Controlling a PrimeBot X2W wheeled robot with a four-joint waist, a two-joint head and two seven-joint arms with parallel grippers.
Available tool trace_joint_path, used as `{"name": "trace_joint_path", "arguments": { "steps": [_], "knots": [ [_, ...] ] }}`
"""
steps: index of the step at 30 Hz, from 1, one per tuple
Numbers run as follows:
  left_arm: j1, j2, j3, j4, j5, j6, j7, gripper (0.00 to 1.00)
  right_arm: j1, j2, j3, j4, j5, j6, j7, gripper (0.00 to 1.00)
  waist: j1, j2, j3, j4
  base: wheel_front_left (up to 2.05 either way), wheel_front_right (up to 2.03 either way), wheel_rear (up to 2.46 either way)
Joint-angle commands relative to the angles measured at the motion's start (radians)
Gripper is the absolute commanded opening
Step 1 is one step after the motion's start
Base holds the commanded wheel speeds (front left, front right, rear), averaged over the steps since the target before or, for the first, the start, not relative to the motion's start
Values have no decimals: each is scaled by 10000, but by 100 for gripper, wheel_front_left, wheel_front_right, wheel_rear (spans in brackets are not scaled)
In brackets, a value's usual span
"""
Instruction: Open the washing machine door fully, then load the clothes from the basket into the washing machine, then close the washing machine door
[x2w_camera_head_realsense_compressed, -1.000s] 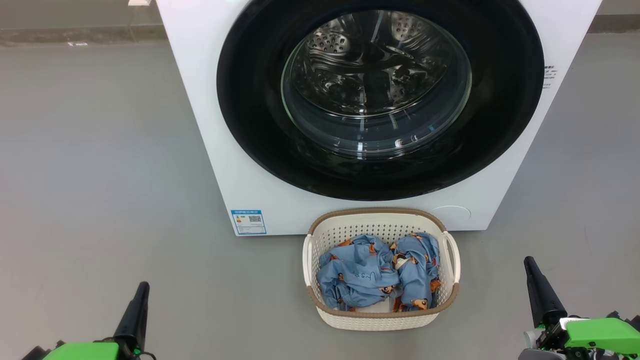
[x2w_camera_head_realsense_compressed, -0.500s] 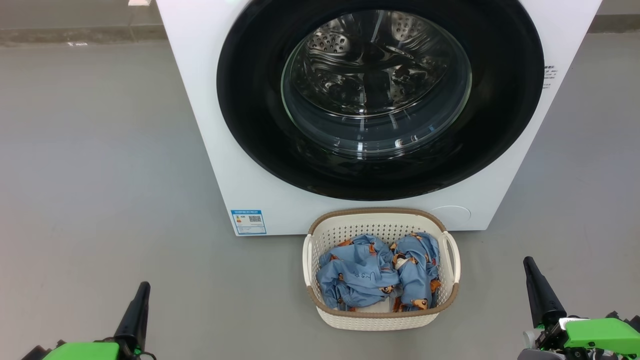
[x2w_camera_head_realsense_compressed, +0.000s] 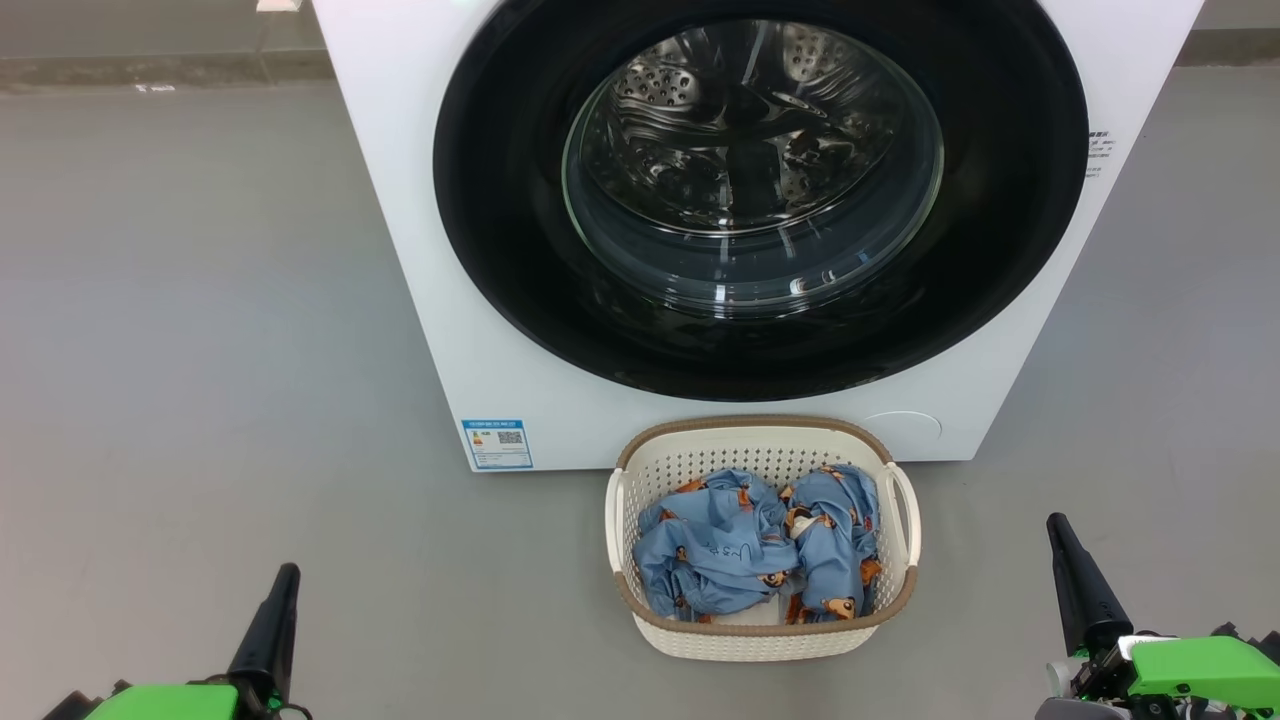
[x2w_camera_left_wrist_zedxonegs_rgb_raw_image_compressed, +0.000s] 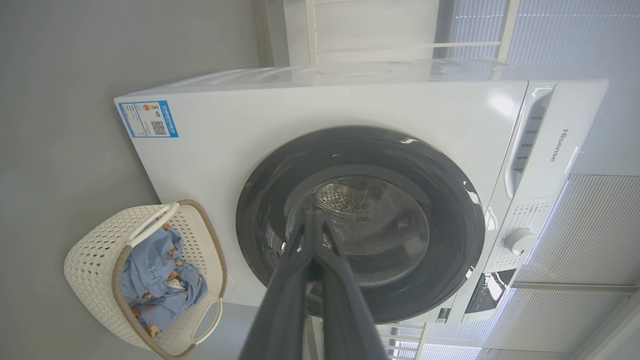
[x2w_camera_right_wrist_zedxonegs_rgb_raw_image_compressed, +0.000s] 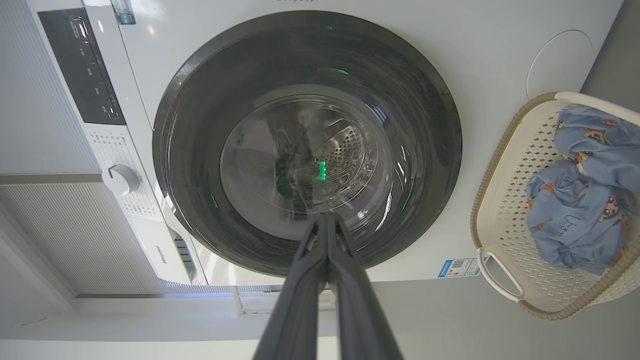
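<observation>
- Head view: the washing machine door (x2w_camera_head_realsense_compressed: 760, 195) lies flat against the front of the washing machine (x2w_camera_head_realsense_compressed: 400, 200). The bare steel drum shows through its glass bowl, so the opening step looks not yet begun.
- The basket (x2w_camera_head_realsense_compressed: 750, 424) stands on the grey floor (x2w_camera_head_realsense_compressed: 200, 350) directly below the door, just beside the machine's front. The clothes (x2w_camera_head_realsense_compressed: 755, 545) are bunched inside it.
- The left gripper (x2w_camera_head_realsense_compressed: 280, 590) sits at the lower left and the right gripper (x2w_camera_head_realsense_compressed: 1062, 540) at the lower right. Both are well apart from the door and the basket.
- In each wrist view the two fingers meet at their tips with nothing between them.
- Slip risk: the door's black ring is glossy and no handle or pull recess can be made out. Fingers pressed on the smooth rim could slide off without freeing the latch.
- Hinge risk: I cannot tell which edge carries the hinge, and a pull at the wrong side would only strain against it.
- Collision risk: the basket sits right under the door. A forearm reaching in low could catch a handle and shove or tip the basket, spilling the garments.
- A door left half open would later stand between the basket and the drum, so clothes could snag on its edge.
- Also around: a blue label (x2w_camera_head_realsense_compressed: 496, 444) at the lower corner, a round cover (x2w_camera_head_realsense_compressed: 903, 425) behind the basket, and a knob (x2w_camera_left_wrist_zedxonegs_rgb_raw_image_compressed: 520, 241) on the control panel. None of them blocks the reach.
</observation>
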Motion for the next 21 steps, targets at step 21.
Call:
{"name": "trace_joint_path", "arguments": {
  "steps": [21],
  "knots": [
    [-438,93,370,-189,128,-31,45,0,-420,-42,237,-244,-114,16,84,0,0,0,0,0,0,0,0]
  ]
}}
